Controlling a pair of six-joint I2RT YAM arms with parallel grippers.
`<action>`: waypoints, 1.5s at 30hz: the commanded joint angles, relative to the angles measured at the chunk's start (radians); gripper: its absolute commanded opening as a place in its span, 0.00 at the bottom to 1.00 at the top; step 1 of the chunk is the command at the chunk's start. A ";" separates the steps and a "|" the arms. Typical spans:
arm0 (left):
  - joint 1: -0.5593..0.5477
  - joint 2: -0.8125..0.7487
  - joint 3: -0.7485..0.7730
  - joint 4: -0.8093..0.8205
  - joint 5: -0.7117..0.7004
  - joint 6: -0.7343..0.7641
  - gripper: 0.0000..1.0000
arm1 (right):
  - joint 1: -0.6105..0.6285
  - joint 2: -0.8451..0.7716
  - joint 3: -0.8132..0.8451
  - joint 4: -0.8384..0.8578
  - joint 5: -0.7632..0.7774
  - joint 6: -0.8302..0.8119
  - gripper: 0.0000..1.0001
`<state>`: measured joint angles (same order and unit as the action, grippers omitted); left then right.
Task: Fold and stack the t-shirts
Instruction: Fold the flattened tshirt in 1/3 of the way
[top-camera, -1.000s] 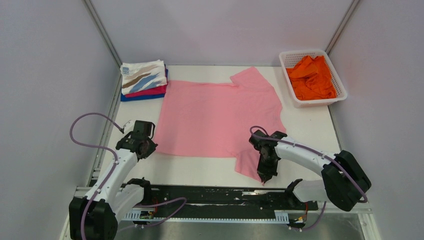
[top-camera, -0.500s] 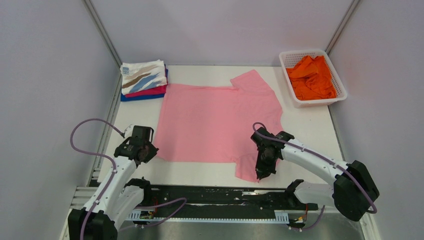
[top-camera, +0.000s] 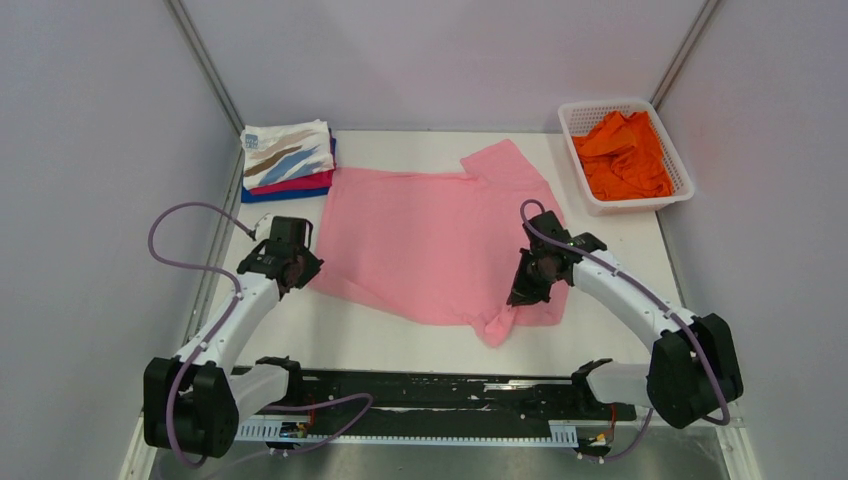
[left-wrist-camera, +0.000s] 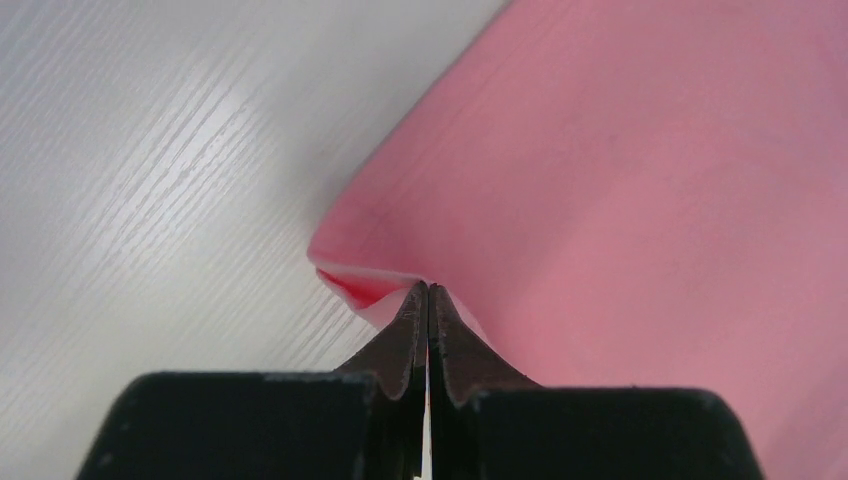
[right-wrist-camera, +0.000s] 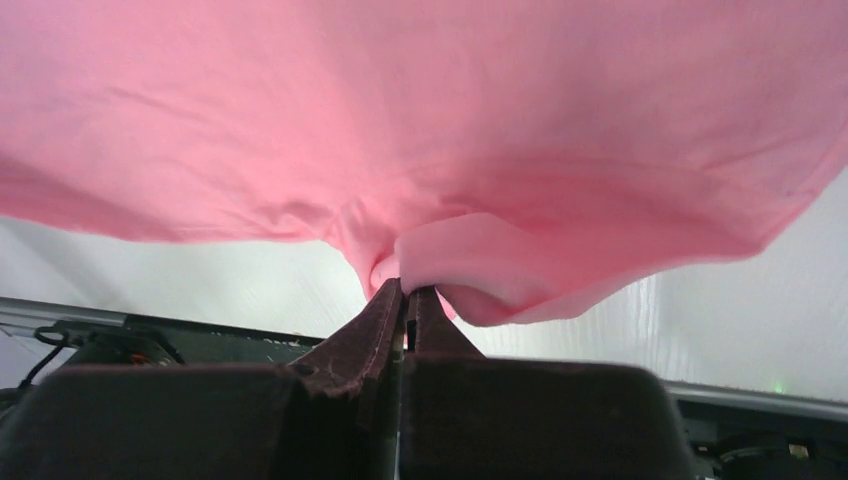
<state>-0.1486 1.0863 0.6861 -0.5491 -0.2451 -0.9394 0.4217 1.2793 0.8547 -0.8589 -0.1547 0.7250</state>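
The pink t-shirt (top-camera: 430, 235) is the biggest thing here. It lies spread across the middle of the tabletop (top-camera: 625, 265), with one short sleeve (top-camera: 505, 160) pointing to the far right. Its near edge is lifted off the surface at both corners, and a small bunch of cloth (top-camera: 497, 325) droops down at the near right.

A white plastic basket (top-camera: 668, 135) stands in the far right corner, well apart from the pink cloth. A crumpled orange t-shirt (top-camera: 625, 155) fills it. In the far left corner is a folded stack, just beside the far left corner of the pink t-shirt. The white t-shirt with tan and blue streaks (top-camera: 288, 152) is on top, the magenta t-shirt (top-camera: 302, 182) is under it, and the blue t-shirt (top-camera: 278, 194) is at the bottom.

The tabletop is white with a faint wood grain. Plain pale grey walls (top-camera: 440, 60) close it in on the left, right and far sides, with metal posts in the far corners. A black rail (top-camera: 430, 392) runs along the near edge, where the arm bases are bolted.

The left hand (top-camera: 298, 272) is at the near left corner of the pink t-shirt. In the left wrist view its hand (left-wrist-camera: 428, 292) is clenched tight, pinching a small fold of the pink hem just above the white surface. The right hand (top-camera: 518, 296) is at the near right part of the same t-shirt. In the right wrist view its hand (right-wrist-camera: 405, 290) is also clenched, gripping a rolled bit of pink cloth, and the rest of the cloth hangs above and around it.
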 joint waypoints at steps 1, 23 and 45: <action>0.011 0.052 0.067 0.097 -0.060 -0.007 0.00 | -0.089 0.036 0.100 0.106 -0.076 -0.112 0.00; 0.059 0.152 0.164 0.219 -0.160 0.018 0.00 | -0.292 0.127 0.302 0.192 -0.033 -0.192 0.00; 0.063 0.577 0.459 0.293 -0.079 0.192 0.98 | -0.330 0.576 0.658 0.228 0.014 -0.384 0.59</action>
<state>-0.0948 1.6749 1.0523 -0.2325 -0.3302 -0.8253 0.0956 1.8797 1.4807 -0.6659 -0.1104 0.3382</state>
